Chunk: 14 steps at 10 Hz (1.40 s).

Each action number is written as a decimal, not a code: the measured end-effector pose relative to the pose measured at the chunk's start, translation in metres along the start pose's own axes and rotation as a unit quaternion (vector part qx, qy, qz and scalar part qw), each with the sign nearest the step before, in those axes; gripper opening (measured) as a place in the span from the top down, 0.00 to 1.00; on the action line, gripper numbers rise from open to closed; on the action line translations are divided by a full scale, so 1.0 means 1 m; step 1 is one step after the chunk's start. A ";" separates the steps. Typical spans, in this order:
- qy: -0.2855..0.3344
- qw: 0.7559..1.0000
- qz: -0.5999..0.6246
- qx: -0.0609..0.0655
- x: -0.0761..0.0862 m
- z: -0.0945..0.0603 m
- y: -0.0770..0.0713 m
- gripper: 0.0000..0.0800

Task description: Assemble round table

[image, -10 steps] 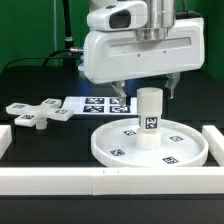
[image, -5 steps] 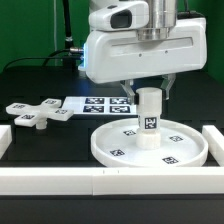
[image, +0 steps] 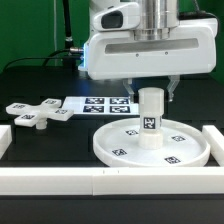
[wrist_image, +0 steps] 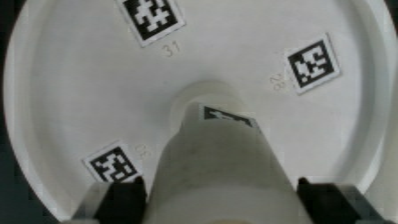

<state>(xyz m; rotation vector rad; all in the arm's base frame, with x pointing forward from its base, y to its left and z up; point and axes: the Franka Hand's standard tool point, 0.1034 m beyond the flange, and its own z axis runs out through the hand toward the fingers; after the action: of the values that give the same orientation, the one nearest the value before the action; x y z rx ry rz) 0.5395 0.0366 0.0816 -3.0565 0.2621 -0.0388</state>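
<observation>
The white cylinder leg (image: 150, 118) stands upright in the middle of the large round rimmed disc (image: 105, 150), which lies flat on the black table. My gripper (image: 149, 95) hangs straight above and is shut on the leg's upper end, one finger on each side. In the wrist view the leg (wrist_image: 222, 160) fills the space between the two dark fingers (wrist_image: 121, 200), with the disc's tagged face (wrist_image: 71, 90) beyond it. The cross-shaped piece (image: 40, 113) lies flat and apart at the exterior view's left.
The marker board (image: 95, 103) lies behind the disc. Long white border blocks run along the front (image: 50, 182) and stand at the exterior view's right (image: 213, 140) and left (image: 4, 138). Cables hang at the back left.
The fingers have come in from a wide stance and closed on the leg's top. The leg has turned and shifted slightly to the exterior view's right with the disc; the cross-shaped piece has stayed in place.
</observation>
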 end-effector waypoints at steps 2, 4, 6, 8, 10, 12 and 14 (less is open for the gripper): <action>-0.003 0.989 0.146 0.007 0.000 0.000 0.000 0.49; -0.007 0.967 0.254 0.016 0.000 0.001 -0.001 0.49; -0.012 0.939 0.342 0.018 0.002 0.001 -0.002 0.49; -0.012 0.928 0.371 0.019 0.002 0.001 -0.003 0.49; -0.012 0.940 0.340 0.019 0.001 0.001 -0.004 0.29; -0.011 0.953 0.301 0.020 0.001 0.001 -0.006 0.21; -0.010 0.975 0.223 0.021 0.001 0.002 -0.005 0.19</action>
<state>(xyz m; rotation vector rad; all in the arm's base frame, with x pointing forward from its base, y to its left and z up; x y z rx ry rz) 0.5413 0.0419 0.0804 -2.8772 0.9222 0.0109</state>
